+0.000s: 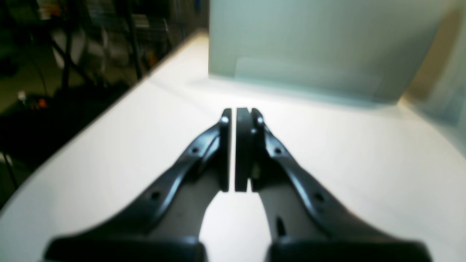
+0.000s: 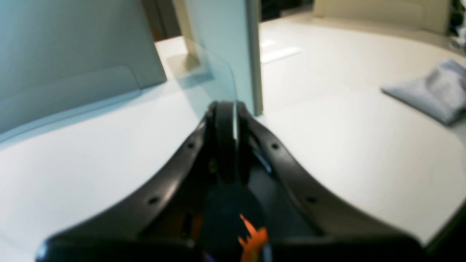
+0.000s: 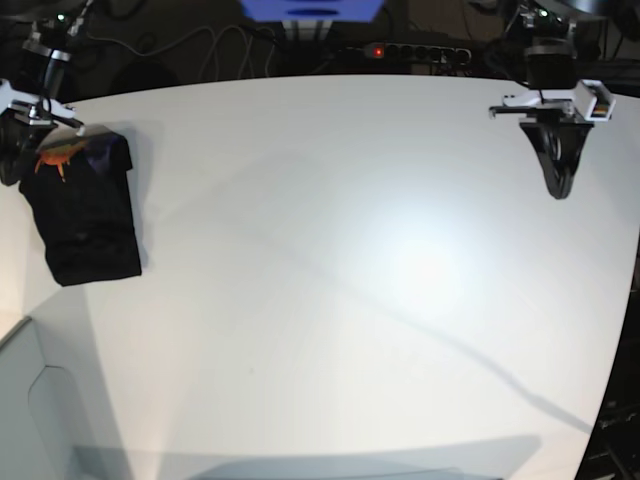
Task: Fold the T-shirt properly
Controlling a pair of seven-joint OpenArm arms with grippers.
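**T-shirt folded at table's far corner; both grippers closed**

T-shirt [image 3: 88, 215]: black, folded into a compact rectangle, lying at the left edge of the white table [image 3: 340, 290] in the base view. Orange label [image 3: 58, 155] shows at its upper end.

Right gripper [image 2: 225, 120]: jaws pressed together. In the right wrist view dark cloth and the orange label [image 2: 253, 236] sit low between the finger bases; whether the tips pinch fabric cannot be told. In the base view this arm sits just over the shirt's upper end.

Left gripper [image 1: 236, 114]: pads nearly touching, nothing between them, above bare table. In the base view it [image 3: 560, 185] hangs well apart from the shirt.

Grey cloth bundle [image 2: 433, 91] lies on the table in the right wrist view.
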